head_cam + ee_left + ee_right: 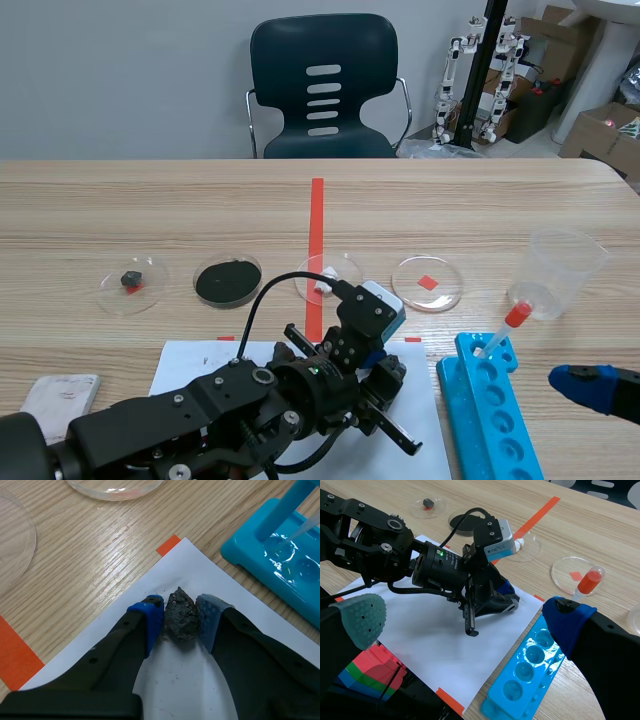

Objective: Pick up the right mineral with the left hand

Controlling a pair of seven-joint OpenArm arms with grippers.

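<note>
Noting, leftmost, a dish (131,280) holding a small dark stone (130,277). We see the left gripper (180,617) clamped on a dark grey rock (181,614), squeezed from both sides, over the white sheet (185,685). Blue rack (490,410) at the gripper's three o'clock, plastic cup (560,270) at the rack's one o'clock. Right gripper (462,621) spread wide, holding nothing.

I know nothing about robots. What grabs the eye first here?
The left gripper pinches a rough dark grey mineral lump over a white paper sheet. Beside the paper lies a bright blue plastic tube rack.
</note>
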